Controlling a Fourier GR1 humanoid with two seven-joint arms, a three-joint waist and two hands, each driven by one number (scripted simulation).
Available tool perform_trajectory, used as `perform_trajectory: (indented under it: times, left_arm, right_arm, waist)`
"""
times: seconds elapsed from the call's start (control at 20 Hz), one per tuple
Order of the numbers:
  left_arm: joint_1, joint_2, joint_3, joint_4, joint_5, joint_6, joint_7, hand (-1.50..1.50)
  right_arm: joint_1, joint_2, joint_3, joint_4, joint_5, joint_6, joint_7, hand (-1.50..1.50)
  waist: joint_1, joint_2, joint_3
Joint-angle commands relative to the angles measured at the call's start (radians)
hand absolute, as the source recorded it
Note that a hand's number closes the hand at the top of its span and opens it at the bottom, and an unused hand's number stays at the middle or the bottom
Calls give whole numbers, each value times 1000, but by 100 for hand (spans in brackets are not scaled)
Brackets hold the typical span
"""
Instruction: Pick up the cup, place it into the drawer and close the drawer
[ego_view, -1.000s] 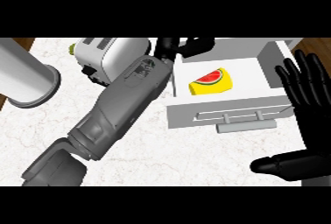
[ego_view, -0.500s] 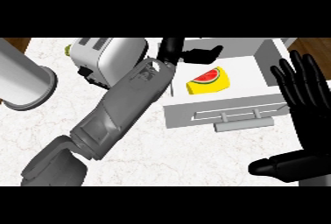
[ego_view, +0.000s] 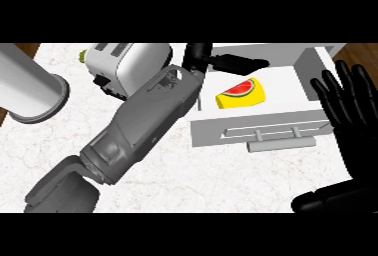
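Black left hand (ego_view: 221, 59) over open drawer (ego_view: 310, 75), fingers' state unclear; yellow watermelon-print cup (ego_view: 241, 93) below it, toaster (ego_view: 122, 59) leftward. Right hand (ego_view: 353, 107) spread.

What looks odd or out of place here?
Nothing: the yellow watermelon-print cup lies in the open drawer, where it is meant to go. The left hand reaches over the drawer's back.

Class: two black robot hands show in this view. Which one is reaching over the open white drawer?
The left hand, stretched over the open white drawer above the yellow watermelon-print cup. The right hand rests open beside it.
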Motion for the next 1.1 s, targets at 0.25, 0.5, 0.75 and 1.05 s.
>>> perform_trajectory:
  times: [0.25,0.5,0.75,1.05]
  left_arm:
    - [51,0,90,-114,55,-40,-25,-150]
    - [88,77,135,-225,73,-20,23,-150]
    - [312,196,136,-400,74,-34,41,-150]
    - [551,324,134,-695,76,-30,107,-150]
  right_arm:
    - [35,-57,-53,-1,-65,71,-7,150]
    - [71,-128,4,-101,33,121,39,150]
    - [140,-190,-33,-79,73,207,-23,150]
    - [171,-180,35,-91,218,200,-25,150]
  waist:
    - [85,-21,-1]
    - [101,-28,-2]
    - [115,-29,-1]
    - [118,-28,-1]
